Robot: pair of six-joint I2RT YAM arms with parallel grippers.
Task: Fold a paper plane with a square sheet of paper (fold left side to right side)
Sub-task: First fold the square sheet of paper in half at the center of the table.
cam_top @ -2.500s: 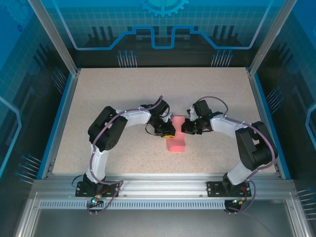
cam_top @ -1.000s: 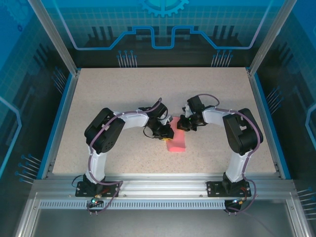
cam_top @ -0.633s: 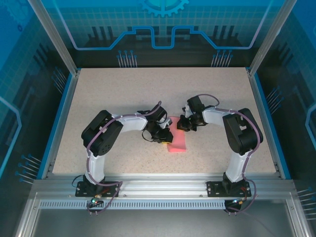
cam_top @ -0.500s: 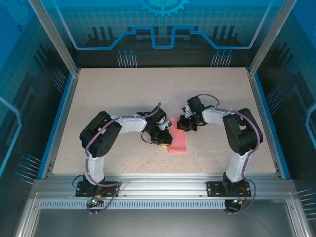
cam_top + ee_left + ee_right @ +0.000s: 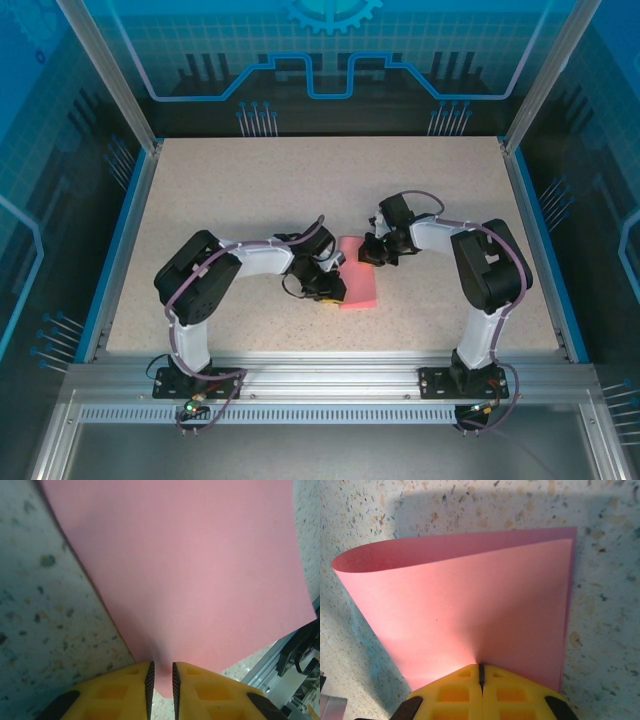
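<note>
The square sheet of paper [image 5: 362, 288] lay near the middle of the speckled worktop [image 5: 250, 190], folded over into a narrower rectangle with its long sides running near to far. The left fingers [image 5: 327, 288] met it at its near left side and the right fingers [image 5: 373, 253] at its far end, so both arms crowded in on the one small piece and their wrists stood close together over it. From the left wrist, the yellow left fingers [image 5: 125, 692] were drawn in to a narrow slit with the pink paper [image 5: 190, 580] running down into that slit, not pinched there. From the right wrist, the right fingers [image 5: 455, 692] were pressed fully together on the paper's upper face, and the paper [image 5: 480, 605] fanned away from them in two layers: the upper layer bowed up in a soft, uncreased curve on one side, while on the other side the two loose edges lay almost matched, the lower one showing as a thin strip. Around the paper the worktop was bare speckled surface on every side, leaving wide room to the far, left and right blue borders [image 5: 128, 240], and a metal rail [image 5: 320, 372] closed the near edge by the arm bases.
</note>
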